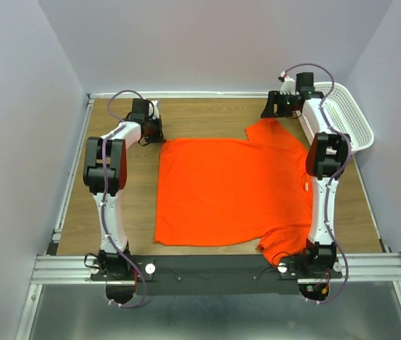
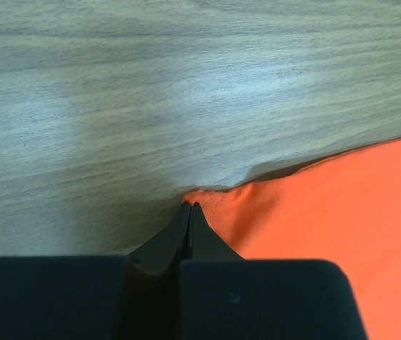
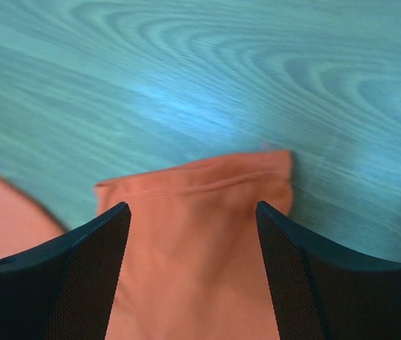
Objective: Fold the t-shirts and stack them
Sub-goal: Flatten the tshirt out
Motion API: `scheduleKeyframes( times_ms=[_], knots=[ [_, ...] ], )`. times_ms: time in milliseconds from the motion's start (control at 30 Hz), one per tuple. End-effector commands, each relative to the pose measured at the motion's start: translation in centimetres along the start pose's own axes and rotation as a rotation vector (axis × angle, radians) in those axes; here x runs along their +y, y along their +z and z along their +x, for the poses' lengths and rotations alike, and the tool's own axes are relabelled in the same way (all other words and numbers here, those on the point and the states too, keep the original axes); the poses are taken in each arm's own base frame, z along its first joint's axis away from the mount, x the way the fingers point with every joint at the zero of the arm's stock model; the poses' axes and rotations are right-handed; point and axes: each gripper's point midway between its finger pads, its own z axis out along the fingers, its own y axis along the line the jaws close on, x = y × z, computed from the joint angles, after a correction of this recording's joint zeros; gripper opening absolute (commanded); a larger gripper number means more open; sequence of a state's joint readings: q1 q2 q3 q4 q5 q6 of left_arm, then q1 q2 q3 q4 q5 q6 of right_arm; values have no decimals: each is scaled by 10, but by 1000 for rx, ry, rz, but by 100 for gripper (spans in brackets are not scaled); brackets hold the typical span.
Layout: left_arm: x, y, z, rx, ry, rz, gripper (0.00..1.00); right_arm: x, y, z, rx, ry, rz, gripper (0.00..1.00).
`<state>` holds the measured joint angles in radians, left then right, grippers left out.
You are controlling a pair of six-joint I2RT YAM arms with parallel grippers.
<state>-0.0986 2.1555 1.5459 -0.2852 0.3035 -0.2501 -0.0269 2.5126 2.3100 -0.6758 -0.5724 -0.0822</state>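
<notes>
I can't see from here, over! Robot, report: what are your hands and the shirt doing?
Left gripper shut on t-shirt corner. Right gripper open over sleeve. Shirt spread flat, unfolded. Basket off to the side, nothing blocking.

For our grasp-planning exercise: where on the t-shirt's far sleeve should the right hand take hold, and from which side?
Probably the cuff end of the t-shirt's far sleeve, coming from above. The sleeve lies flat on the table with its cuff free, and the open right hand straddles its width, so closing would gather the cloth.
</notes>
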Motion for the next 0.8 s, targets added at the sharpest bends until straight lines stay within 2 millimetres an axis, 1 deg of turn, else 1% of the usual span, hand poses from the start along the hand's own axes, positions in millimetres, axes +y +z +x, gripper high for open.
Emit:
scheduleKeyframes(
  times_ms=[0,33,133,200,233,300,333,500,600,767],
  knots=[
    [0,-5,7,22,2,1,0,-31,14,-4,-17,48,170,78],
    [4,-7,5,14,-5,-8,0,-36,20,-2,-18,50,186,73],
    [12,-10,2,4,-22,-14,0,-45,22,-6,-37,38,226,71],
    [21,-13,0,-1,-36,-20,0,-52,25,-5,-40,34,247,71],
    [25,-14,1,0,-48,-19,0,-53,26,-9,-51,26,247,71],
    [28,-14,0,-1,-53,-18,0,-53,30,-7,-50,29,236,71],
    [29,-14,0,-1,-54,-18,0,-51,31,-9,-58,28,227,70],
    [33,-14,2,5,-57,-22,0,-41,35,-11,-68,28,159,70],
    [35,-17,0,-2,-55,-29,0,-41,36,-13,-76,22,156,70],
    [35,-17,1,1,-56,-25,0,-43,46,-10,-78,20,133,70]
  ],
)
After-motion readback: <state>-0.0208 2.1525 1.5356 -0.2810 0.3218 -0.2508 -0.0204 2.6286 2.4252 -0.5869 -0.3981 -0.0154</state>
